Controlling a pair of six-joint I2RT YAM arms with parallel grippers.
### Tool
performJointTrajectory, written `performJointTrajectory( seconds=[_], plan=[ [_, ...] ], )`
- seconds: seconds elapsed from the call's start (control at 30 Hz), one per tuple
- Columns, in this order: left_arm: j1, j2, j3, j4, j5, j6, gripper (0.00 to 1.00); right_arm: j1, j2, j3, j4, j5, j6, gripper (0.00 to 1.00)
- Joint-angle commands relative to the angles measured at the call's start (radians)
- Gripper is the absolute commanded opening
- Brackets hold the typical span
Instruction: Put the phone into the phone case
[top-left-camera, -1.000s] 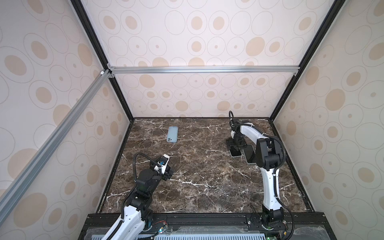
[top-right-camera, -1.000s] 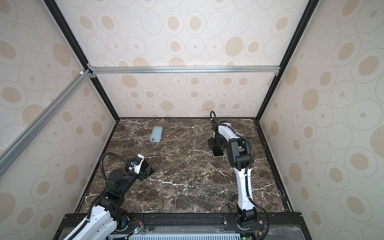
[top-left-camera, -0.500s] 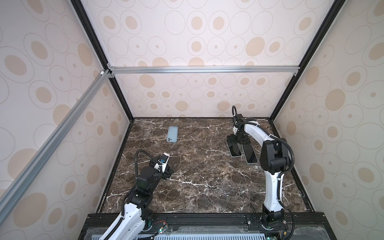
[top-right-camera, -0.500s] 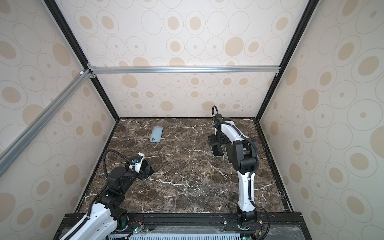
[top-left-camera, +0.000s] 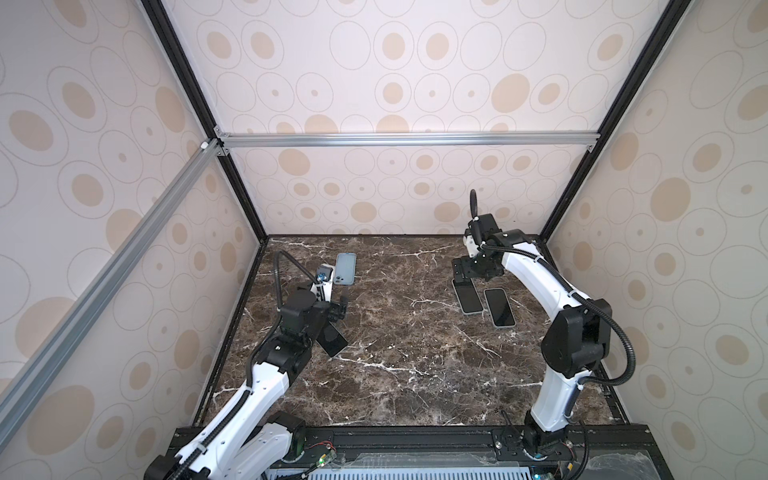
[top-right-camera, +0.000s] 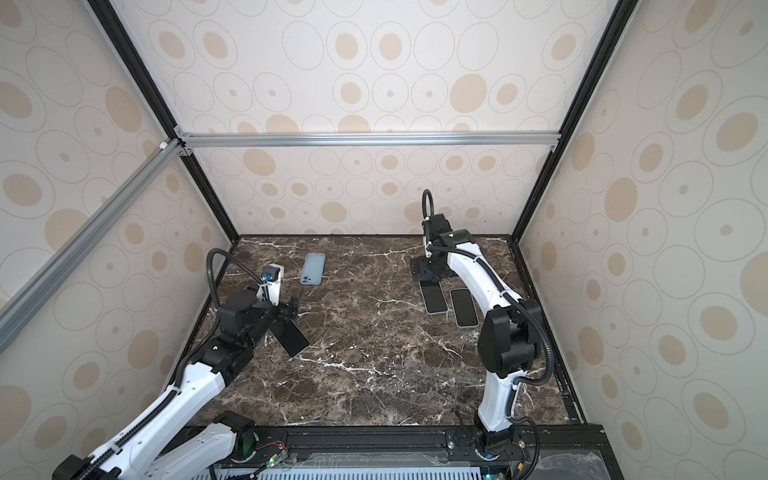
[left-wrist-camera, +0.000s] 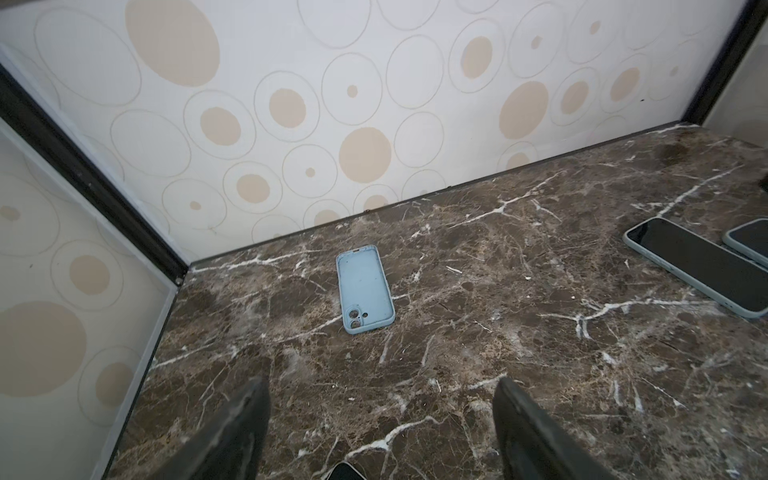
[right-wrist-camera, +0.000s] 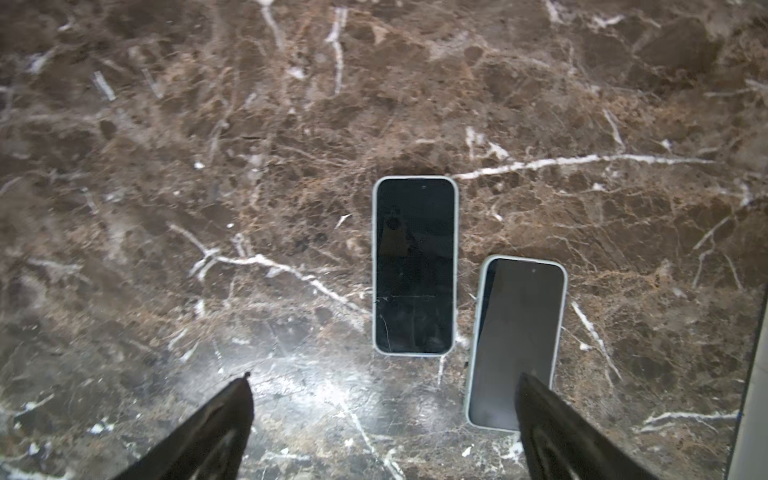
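Blue case (left-wrist-camera: 365, 291) empty, open side up, far left on counter (top-left-camera: 415, 374). Left wrist view shows its camera cutout; both top views show it too, but small. Bare dark phone (top-left-camera: 332, 340) lies right by left gripper (left-wrist-camera: 380, 382), partly under arm. Top views show most of it, wrist view catches only a corner. Left gripper spread wide, nothing clamped. Right gripper (right-wrist-camera: 384, 376) also wide, empty, hanging over cased phones (right-wrist-camera: 415, 266), pair side by side on right.

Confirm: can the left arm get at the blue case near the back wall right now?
Probably yes. The blue case lies flat and alone on the marble table, straight ahead of the left gripper, whose jaws stand open. Nothing sits between them; the two phones lie well aside.
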Motion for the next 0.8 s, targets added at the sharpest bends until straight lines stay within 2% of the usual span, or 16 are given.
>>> performJointTrajectory(
  seconds=[0.0,0.23,0.53,0.77],
  plan=[
    [0.009,0.098,0.107,-0.089,-0.054,-0.099,0.84,0.072,-0.034,-0.023,0.042,0.021,-0.057,0.98],
    [0.046,0.384,0.333,-0.200,-0.063,-0.177,0.83,0.163,-0.065,-0.068,0.118,-0.003,-0.092,0.95],
    [0.132,0.727,0.552,-0.309,0.120,-0.375,0.73,0.169,-0.071,-0.120,0.150,-0.081,-0.072,0.91],
    [0.161,0.786,0.531,-0.325,0.099,-0.537,0.78,0.168,-0.076,-0.138,0.156,-0.101,-0.064,0.91]
  ],
)
